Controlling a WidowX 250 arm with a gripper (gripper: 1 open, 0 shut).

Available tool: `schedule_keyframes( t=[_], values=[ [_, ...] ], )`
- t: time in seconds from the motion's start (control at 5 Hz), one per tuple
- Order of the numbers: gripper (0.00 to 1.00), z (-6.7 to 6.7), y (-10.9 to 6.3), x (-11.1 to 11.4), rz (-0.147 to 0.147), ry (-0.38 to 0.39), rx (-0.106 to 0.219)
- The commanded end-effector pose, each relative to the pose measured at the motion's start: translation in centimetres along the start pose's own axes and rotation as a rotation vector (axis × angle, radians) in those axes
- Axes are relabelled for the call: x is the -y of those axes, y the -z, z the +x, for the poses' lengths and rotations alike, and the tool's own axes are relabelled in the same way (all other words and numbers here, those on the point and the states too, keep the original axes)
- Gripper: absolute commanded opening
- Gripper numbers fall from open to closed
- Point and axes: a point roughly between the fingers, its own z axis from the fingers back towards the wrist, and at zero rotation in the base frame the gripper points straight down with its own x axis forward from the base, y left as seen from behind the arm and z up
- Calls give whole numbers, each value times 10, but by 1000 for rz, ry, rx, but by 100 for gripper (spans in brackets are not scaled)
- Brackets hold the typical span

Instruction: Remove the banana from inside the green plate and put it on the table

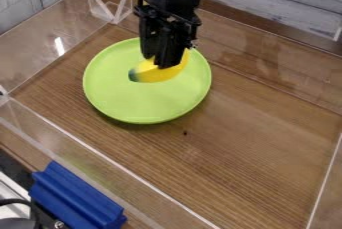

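Observation:
The lime-green plate (127, 98) lies on the brown wood-grain table (254, 143), left of centre. The yellow banana (158, 74) is in the plate's upper right part, with one dark-green tip pointing left. My black gripper (162, 61) comes straight down over the banana, and its fingers are shut on the banana's upper end. The gripper body hides that part of the banana. Whether the banana still rests on the plate or hangs just above it, I cannot tell.
Clear acrylic walls (27, 113) run around the table's edges. A blue ridged block (78, 201) sits outside the near-left wall. A small dark speck (185, 133) lies on the wood just below the plate's lower right rim.

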Motion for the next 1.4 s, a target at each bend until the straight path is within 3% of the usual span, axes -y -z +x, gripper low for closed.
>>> schedule_keyframes(
  t=[0.0,1.2],
  values=[
    [0,-1,-26,4,40,5,87],
    [0,-5,-31,14,22,-21,71]
  ],
)
